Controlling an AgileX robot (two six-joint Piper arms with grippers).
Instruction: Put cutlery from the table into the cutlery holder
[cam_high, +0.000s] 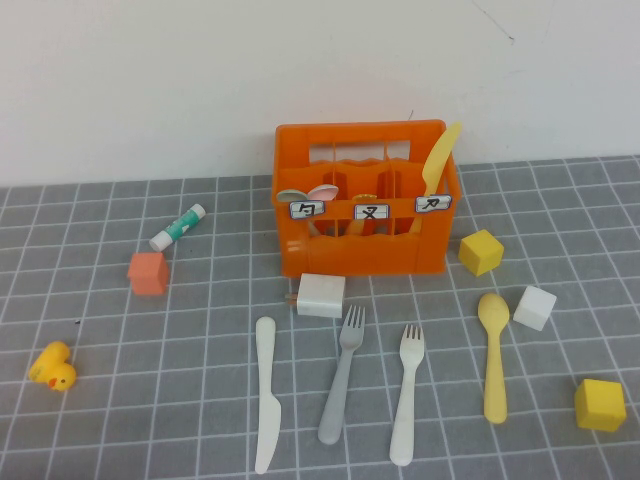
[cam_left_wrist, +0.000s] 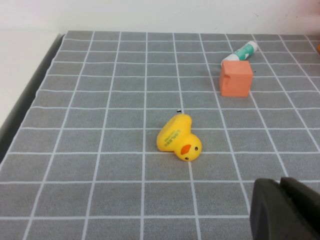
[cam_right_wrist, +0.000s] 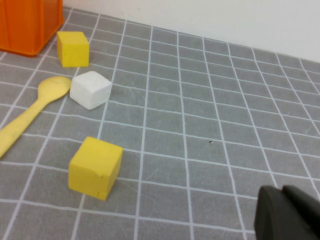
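on the desk (cam_high: 100, 440) lie four pieces of cutlery in a row before the orange cutlery holder (cam_high: 360, 250): one white knife (cam_high: 265, 395), one grey fork (cam_high: 341, 375), one white fork (cam_high: 406, 394) and one yellow spoon (cam_high: 494, 358). one more yellow piece (cam_high: 440, 155) already stands in the holder's compartment at the robot's right.

the left pincer (cam_left_wrist: 286, 210) is closed and holds nothing; one yellow duck (cam_left_wrist: 179, 138) lies on its side near it, one orange cube (cam_left_wrist: 235, 78) and one white and green tube (cam_left_wrist: 241, 53) are farther beyond.

the right pincer (cam_right_wrist: 290, 215) is closed too and empty. two yellow cubes (cam_right_wrist: 95, 167) (cam_right_wrist: 73, 48) and one white cube (cam_right_wrist: 90, 89) lie ahead of it; the spoon is just beside the white cube. one white block (cam_high: 321, 296) touches the holder's front.
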